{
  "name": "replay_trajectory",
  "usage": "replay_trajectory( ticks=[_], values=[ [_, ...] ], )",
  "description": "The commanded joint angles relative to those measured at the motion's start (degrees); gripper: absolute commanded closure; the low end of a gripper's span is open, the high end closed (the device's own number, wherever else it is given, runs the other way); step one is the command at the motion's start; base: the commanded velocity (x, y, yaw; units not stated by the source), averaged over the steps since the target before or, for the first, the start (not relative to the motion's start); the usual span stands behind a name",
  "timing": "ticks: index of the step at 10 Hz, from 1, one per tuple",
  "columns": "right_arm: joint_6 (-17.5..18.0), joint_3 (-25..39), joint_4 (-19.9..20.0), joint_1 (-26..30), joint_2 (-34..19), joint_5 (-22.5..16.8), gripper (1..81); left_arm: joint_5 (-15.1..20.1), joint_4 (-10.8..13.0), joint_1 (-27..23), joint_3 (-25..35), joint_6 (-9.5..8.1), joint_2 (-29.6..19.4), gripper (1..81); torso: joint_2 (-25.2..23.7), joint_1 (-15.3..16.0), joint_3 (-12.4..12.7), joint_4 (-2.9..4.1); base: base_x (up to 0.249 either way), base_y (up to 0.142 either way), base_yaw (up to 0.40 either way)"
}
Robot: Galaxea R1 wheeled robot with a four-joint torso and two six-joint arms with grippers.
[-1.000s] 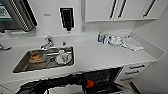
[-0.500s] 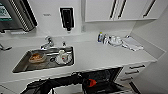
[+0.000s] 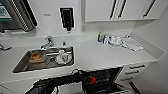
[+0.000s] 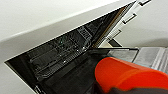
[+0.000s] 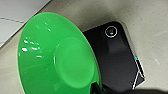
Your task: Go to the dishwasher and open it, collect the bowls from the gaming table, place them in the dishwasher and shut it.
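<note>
The dishwasher (image 3: 103, 76) under the white counter stands open, its door (image 3: 107, 88) lowered, dark inside. My left arm comes in low from the left, and its gripper (image 3: 88, 80) holds an orange-red bowl (image 3: 92, 80) in front of the opening. In the left wrist view this bowl (image 4: 130, 75) sits large before the dark cavity with wire racks (image 4: 62, 53). A bright green bowl (image 5: 57, 57) hangs tilted above the floor in the right wrist view, with my right gripper (image 5: 98, 88) shut on its rim. The gaming table is out of view.
A steel sink (image 3: 23, 67) holding dishes is set in the counter at the left, with a tap (image 3: 47, 43) behind it. Cups and a cloth (image 3: 131, 43) lie at the back right. White drawers (image 3: 135, 68) flank the dishwasher. A dark part of the robot's base (image 5: 117, 57) lies under the green bowl.
</note>
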Motion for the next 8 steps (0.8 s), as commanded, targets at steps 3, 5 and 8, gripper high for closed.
replay_trajectory(
  ticks=[3,5,8],
  values=[
    [-0.21,0.45,-0.64,2.29,-0.93,-3.31,81.1,0.38,2.75,-11.86,-3.06,0.02,4.25,81.1,0.00,0.00,-0.02,0.00,0.000,0.000,0.000],
    [-0.21,0.36,-0.64,2.29,-0.58,-3.31,81.1,0.73,2.58,-13.01,-3.85,-0.07,5.48,1.0,0.00,0.00,-0.02,0.00,0.000,0.000,0.000],
    [-0.30,-0.17,-0.64,2.46,0.04,-3.31,81.1,1.26,2.14,-11.86,-3.06,-0.07,5.04,1.0,0.00,0.00,-0.02,0.00,0.000,0.000,0.000]
  ],
)
